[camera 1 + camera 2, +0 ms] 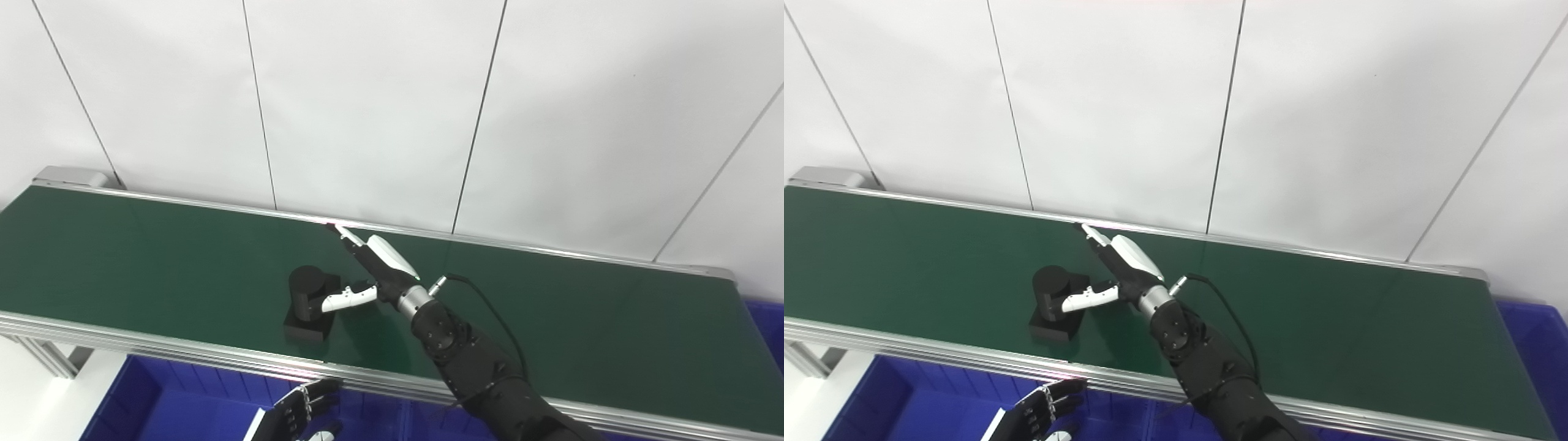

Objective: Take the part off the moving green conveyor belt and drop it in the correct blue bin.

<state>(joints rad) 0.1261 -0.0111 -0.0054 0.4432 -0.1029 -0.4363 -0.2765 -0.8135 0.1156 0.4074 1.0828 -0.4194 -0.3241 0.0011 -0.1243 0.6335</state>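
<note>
A black part (309,303), a short cylinder on a square base, rests on the green conveyor belt (153,257) near its front rail. My right hand (373,266) reaches over the belt just right of the part, open, with its fingers (350,237) stretched toward the far rail and its thumb (343,299) lying against the cylinder's side. My left hand (300,413) hangs low at the bottom edge, below the belt and over a blue bin (165,404), fingers spread and holding nothing.
Aluminium rails (184,352) edge the belt at front and back. A second blue bin (765,321) shows at the right end of the belt. White wall panels rise behind. A black cable (490,306) loops from my right wrist.
</note>
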